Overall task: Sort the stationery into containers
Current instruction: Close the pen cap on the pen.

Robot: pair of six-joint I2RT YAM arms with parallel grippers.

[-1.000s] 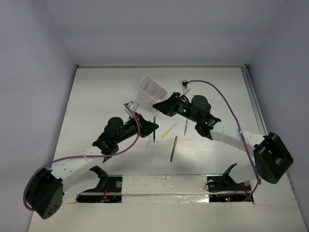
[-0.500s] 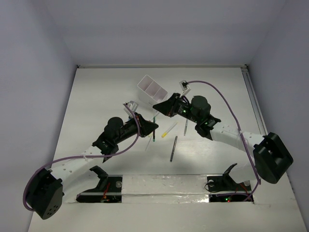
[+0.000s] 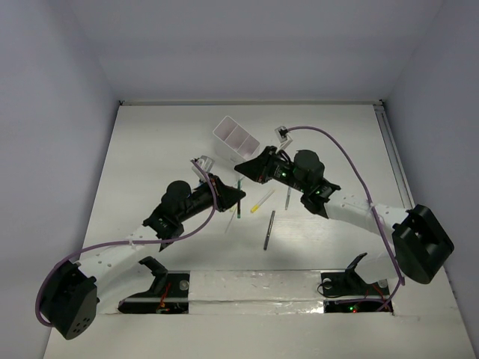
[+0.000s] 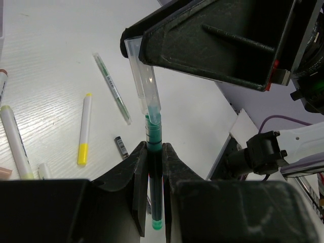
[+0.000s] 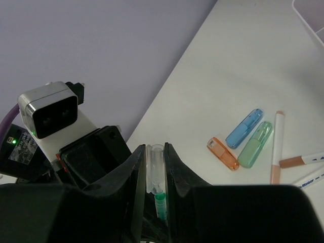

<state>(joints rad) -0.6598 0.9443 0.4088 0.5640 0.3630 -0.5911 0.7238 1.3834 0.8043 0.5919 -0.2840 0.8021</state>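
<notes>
My left gripper [image 4: 154, 148] is shut on a teal pen [image 4: 153, 174], which stands up between its fingers. The pen's tip sits inside a clear cap [image 4: 144, 76]. My right gripper [image 5: 154, 150] is shut on that clear cap [image 5: 155, 169], with the teal tip [image 5: 161, 203] below it. In the top view the left gripper [image 3: 237, 194] and the right gripper [image 3: 242, 169] are close together, with a gap between their tips, just in front of the white divided box [image 3: 234, 137]. Blue [image 5: 245, 127], green [image 5: 255, 144] and orange [image 5: 223, 153] chunky pieces lie together on the table.
A yellow pen [image 3: 262, 200], a dark grey pen [image 3: 269, 229] and a thin green pen [image 3: 288, 196] lie on the table near the grippers. More white pens [image 5: 276, 147] lie beside the chunky pieces. The arm bases stand along the near edge.
The right gripper with the cap has shifted slightly left and toward the left gripper. The left arm has barely moved.
</notes>
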